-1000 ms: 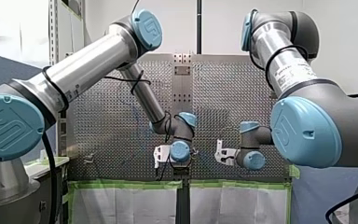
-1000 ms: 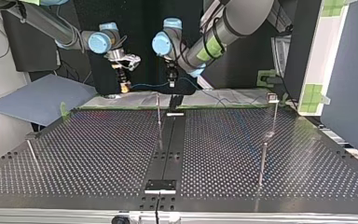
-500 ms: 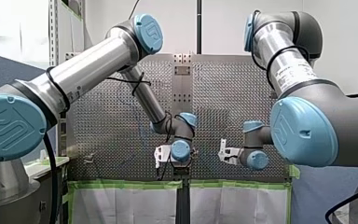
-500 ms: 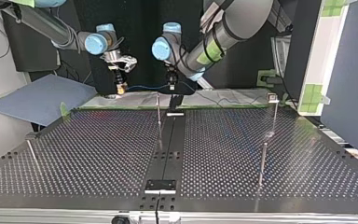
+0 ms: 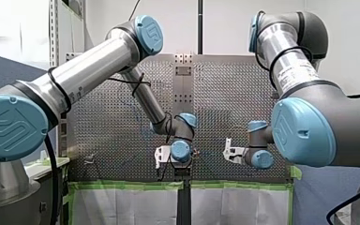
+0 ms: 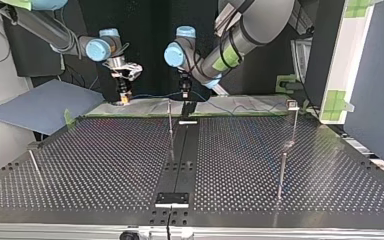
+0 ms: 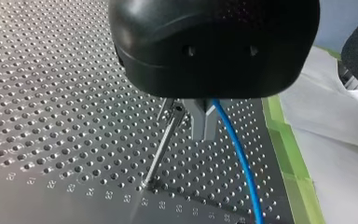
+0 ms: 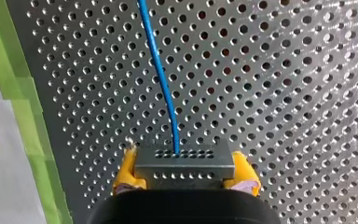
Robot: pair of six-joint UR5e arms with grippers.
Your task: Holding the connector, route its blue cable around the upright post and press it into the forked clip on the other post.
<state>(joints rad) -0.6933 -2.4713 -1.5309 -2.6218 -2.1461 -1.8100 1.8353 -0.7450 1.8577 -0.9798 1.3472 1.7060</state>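
Because the cable (image 8: 161,74) must bend around the post (image 7: 161,149), my right end effector (image 8: 185,173) pinches the connector (image 8: 184,164); my left end effector (image 7: 204,130) apparently grips the cable beside it.

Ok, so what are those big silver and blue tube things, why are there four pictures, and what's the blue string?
Those tubes are two robot arms, the left arm and the right arm, with joints like yours. One picture looks from behind them, another from across the table, facing them. The last two come from small cameras on the wrists, each looking along its own hand. The table is a metal plate full of holes, with thin upright posts standing in it. The blue string is a cable. The right hand, with yellow pads, squeezes the grey connector at the cable's end. The left hand, with metal fingers, seems to pinch the same cable further along, beside one post.
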